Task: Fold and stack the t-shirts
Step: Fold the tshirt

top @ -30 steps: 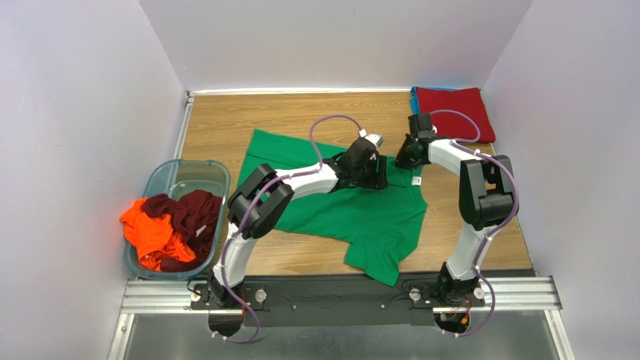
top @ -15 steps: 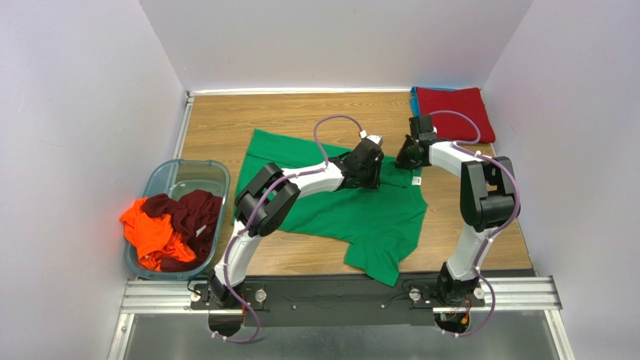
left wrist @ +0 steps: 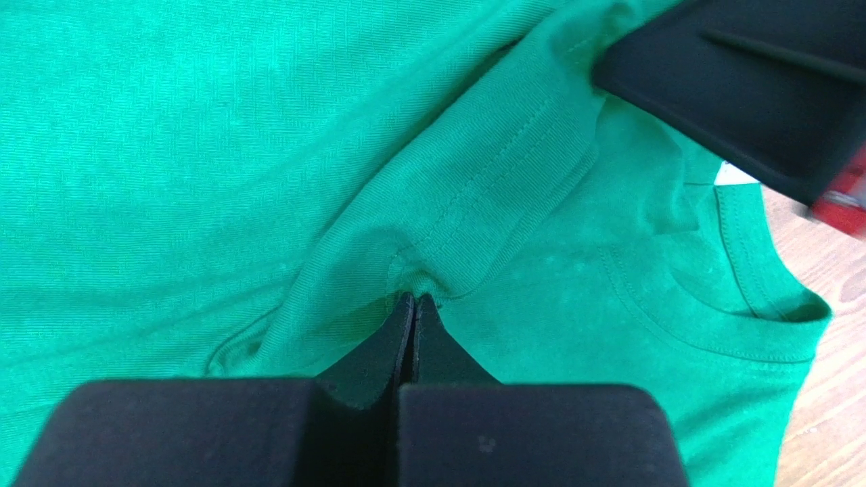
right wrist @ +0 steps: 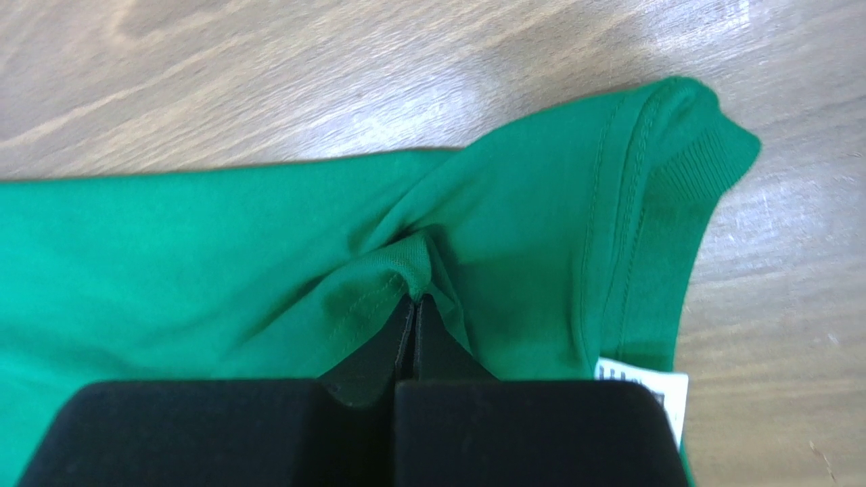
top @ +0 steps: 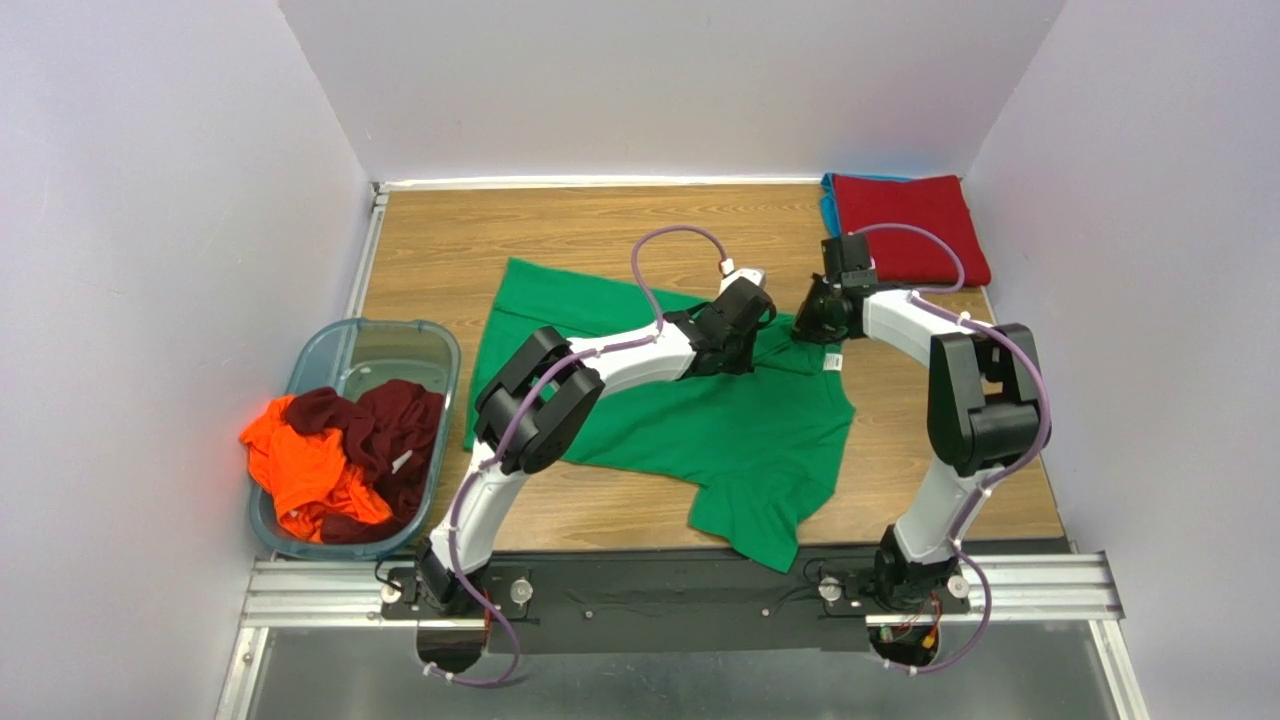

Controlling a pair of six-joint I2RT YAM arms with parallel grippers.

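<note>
The green t-shirt [top: 706,428] was spread across the middle of the wooden table [top: 451,248], with one part reaching close to the near edge. The left gripper [left wrist: 413,306] was closed tight, and the stitched hem of the green shirt's folded-in sleeve was pinched between its tips. The right gripper [right wrist: 417,304] was likewise clamped on a small pucker of the same shirt, just inside the collar edge. The white neck tag [right wrist: 640,393] was seen just to the right of its fingers. From overhead, both grippers were seen near each other, on the side of the shirt towards the far right corner, and the cloth was gathered into ridges around them.

A red t-shirt [top: 911,225] was laid folded in the far right corner, with a teal-blue t-shirt [top: 827,195] showing beneath its left edge. At the left edge a translucent tub [top: 353,360] was set. A dark maroon t-shirt [top: 383,428] and an orange t-shirt [top: 301,468] were heaped in it, the orange one spilling over the rim.
</note>
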